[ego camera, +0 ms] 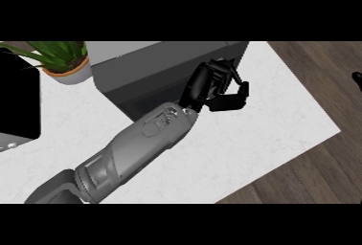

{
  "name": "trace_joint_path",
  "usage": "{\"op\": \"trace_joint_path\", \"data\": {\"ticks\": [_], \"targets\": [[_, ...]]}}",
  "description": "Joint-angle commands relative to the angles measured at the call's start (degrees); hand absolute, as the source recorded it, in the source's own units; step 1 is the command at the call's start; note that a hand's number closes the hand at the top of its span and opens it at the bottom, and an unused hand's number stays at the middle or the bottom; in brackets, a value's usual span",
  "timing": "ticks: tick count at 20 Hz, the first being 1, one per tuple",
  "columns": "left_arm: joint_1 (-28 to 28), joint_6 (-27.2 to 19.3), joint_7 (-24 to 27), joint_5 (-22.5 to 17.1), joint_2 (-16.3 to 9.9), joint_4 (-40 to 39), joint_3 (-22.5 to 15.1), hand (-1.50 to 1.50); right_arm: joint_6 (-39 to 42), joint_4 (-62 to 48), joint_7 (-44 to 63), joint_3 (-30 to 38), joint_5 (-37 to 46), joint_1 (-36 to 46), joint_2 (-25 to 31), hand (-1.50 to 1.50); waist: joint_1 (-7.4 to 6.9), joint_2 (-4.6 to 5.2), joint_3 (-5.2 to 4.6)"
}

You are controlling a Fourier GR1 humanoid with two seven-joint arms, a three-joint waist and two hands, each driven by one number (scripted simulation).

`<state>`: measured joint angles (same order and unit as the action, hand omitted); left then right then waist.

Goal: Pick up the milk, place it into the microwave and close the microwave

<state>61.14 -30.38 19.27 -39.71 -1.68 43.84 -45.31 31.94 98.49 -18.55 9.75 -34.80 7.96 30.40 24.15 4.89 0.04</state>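
Observation:
The grey microwave (152, 72) stands at the back of the white counter (268, 129), its dark front facing me and looking closed. My left forearm runs up from the lower left, and my left hand (216, 88) is at the microwave's right front corner. Its fingers (225, 68) are loosely bent over the edge and the thumb (237, 98) sits below them. White counter shows in the gap between, so nothing is held. No milk shows anywhere in view. A black sliver of my right hand (357, 80) shows at the right edge.
A potted plant (65, 62) stands left of the microwave. A black appliance (17, 100) fills the far left. The counter's right edge runs diagonally, with wooden floor (318, 182) beyond it.

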Motion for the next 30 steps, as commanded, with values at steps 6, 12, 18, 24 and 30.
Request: {"op": "trace_joint_path", "data": {"ticks": [6, 12, 18, 24, 30], "targets": [[4.4, -1.1, 0.4, -1.3, 1.6, -2.2, 0.0, 1.50, 0.1, -0.7, 2.1, 1.4, -1.5, 2.3, 2.9, -1.50, 1.43, 1.25, 0.12], [4.2, -2.5, 0.5, -2.3, 1.6, -2.0, -0.1, 1.50, 0.8, -0.9, 2.7, 2.1, -3.7, 3.0, 3.7, -1.50, 2.13, 1.26, 0.20], [4.7, -4.1, 1.0, -2.5, 1.6, -1.6, -0.7, 1.50, 1.0, -1.9, 3.9, 2.5, -5.2, 4.2, 4.7, -1.50, 2.08, 1.43, 0.23], [4.3, -4.9, 1.2, -3.1, 1.5, -1.7, -1.1, 1.50, 1.4, -2.7, 4.4, 3.3, -6.8, 4.7, 5.6, -1.50, 2.66, 1.52, 0.33], [2.0, -13.8, 0.5, -6.4, 1.7, -6.2, 5.0, 1.50, 1.0, -2.9, 5.5, 4.7, -8.7, 4.4, 6.7, -1.50, -1.02, 0.89, 0.10]]}}
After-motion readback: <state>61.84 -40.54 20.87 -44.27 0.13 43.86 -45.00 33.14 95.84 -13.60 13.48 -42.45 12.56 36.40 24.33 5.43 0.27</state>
